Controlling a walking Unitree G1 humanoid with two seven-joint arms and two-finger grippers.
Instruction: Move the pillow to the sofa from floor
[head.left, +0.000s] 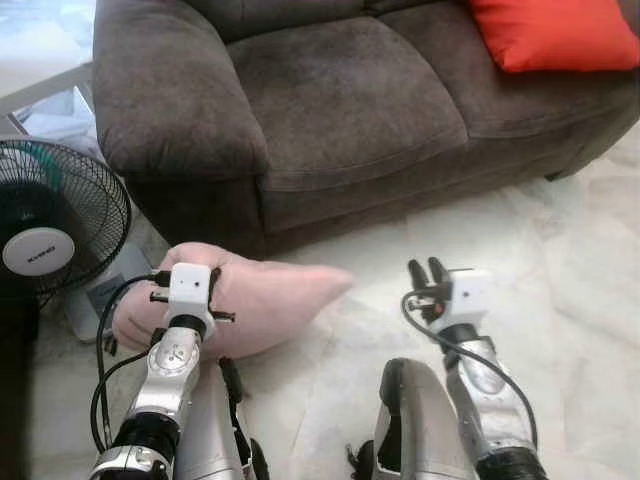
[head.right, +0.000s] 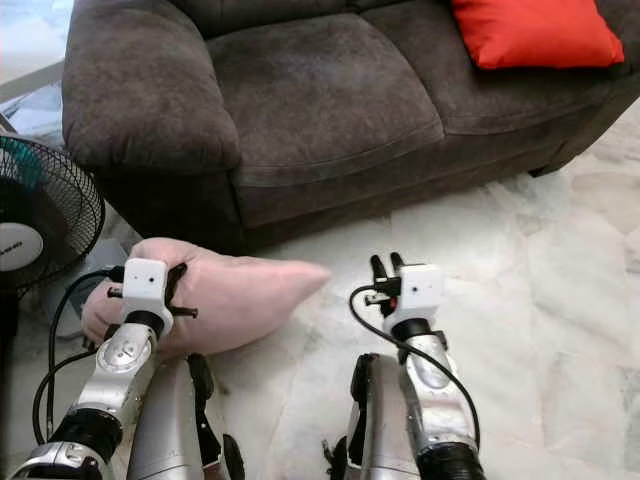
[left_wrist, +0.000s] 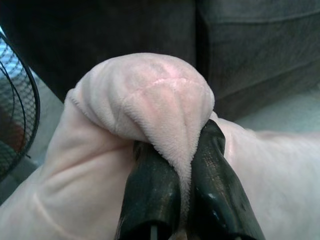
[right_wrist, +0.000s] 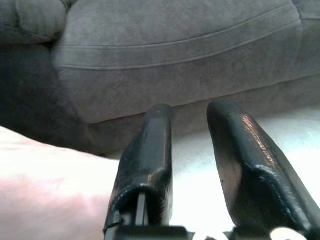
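Note:
A pale pink pillow (head.left: 265, 295) is held off the floor in front of the dark brown sofa (head.left: 340, 100), near its left armrest. My left gripper (left_wrist: 186, 150) is shut on a bunched fold of the pink pillow (left_wrist: 150, 100) at its left end, with the plush pinched between both black fingers (left_wrist: 152, 185). My right gripper (head.left: 428, 270) hovers to the right of the pillow's pointed tip, apart from it. In the right wrist view my right gripper (right_wrist: 189, 120) shows a narrow gap between its fingers and holds nothing, with the pillow (right_wrist: 50, 185) off to one side.
A red cushion (head.left: 555, 32) rests on the sofa's right seat. A black standing fan (head.left: 50, 225) stands at the left, close to the pillow and my left arm. Pale marble floor (head.left: 560, 280) stretches to the right of my right arm.

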